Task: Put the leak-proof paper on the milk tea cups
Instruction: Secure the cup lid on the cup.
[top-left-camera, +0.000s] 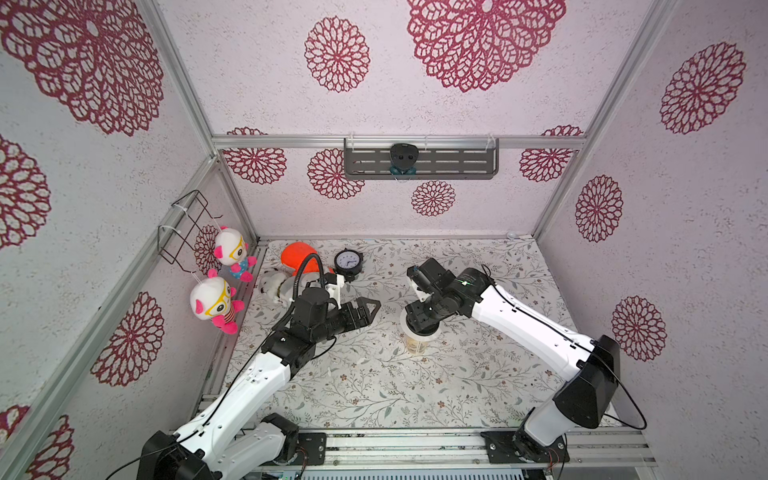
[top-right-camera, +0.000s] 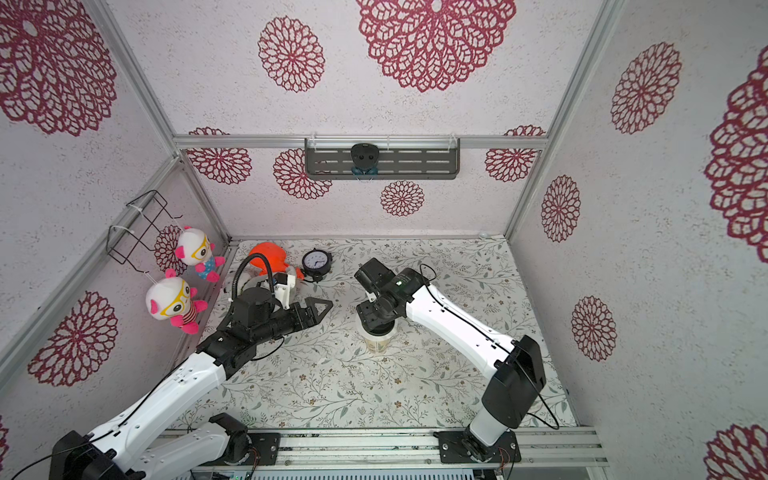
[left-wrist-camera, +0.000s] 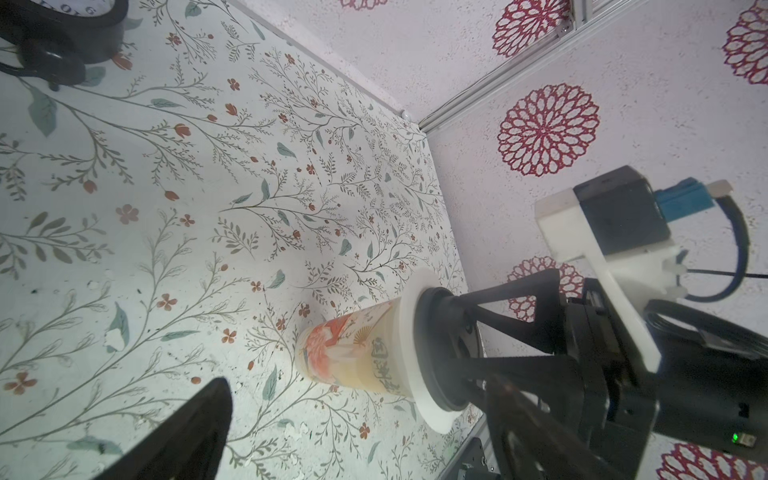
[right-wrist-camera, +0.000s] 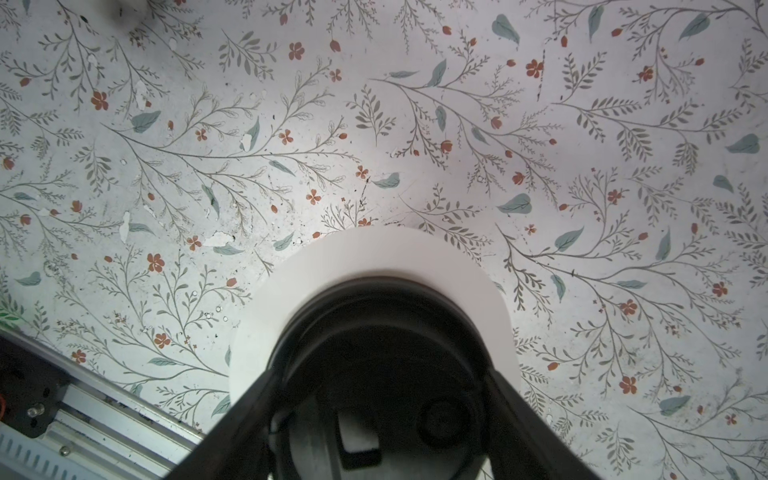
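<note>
The milk tea cup (top-left-camera: 417, 343) (top-right-camera: 377, 343) stands upright mid-table, cream with orange print (left-wrist-camera: 349, 353). The white leak-proof paper (left-wrist-camera: 420, 286) (right-wrist-camera: 374, 253) lies flat across its mouth and overhangs the rim all round. On top of the paper sits a black round lid (left-wrist-camera: 440, 345) (right-wrist-camera: 374, 324). My right gripper (top-left-camera: 419, 322) (top-right-camera: 376, 320) (right-wrist-camera: 378, 374) comes down from above, its fingers (left-wrist-camera: 511, 299) shut on that lid's two sides. My left gripper (top-left-camera: 372, 311) (top-right-camera: 324, 309) hovers open and empty left of the cup, apart from it.
A black round clock (top-left-camera: 348, 261) and an orange object (top-left-camera: 297, 255) stand at the back left, next to a white plush (top-left-camera: 276, 286). Two plush dolls (top-left-camera: 212, 303) hang on the left wall. A metal rail (top-left-camera: 415, 444) runs along the table's front edge.
</note>
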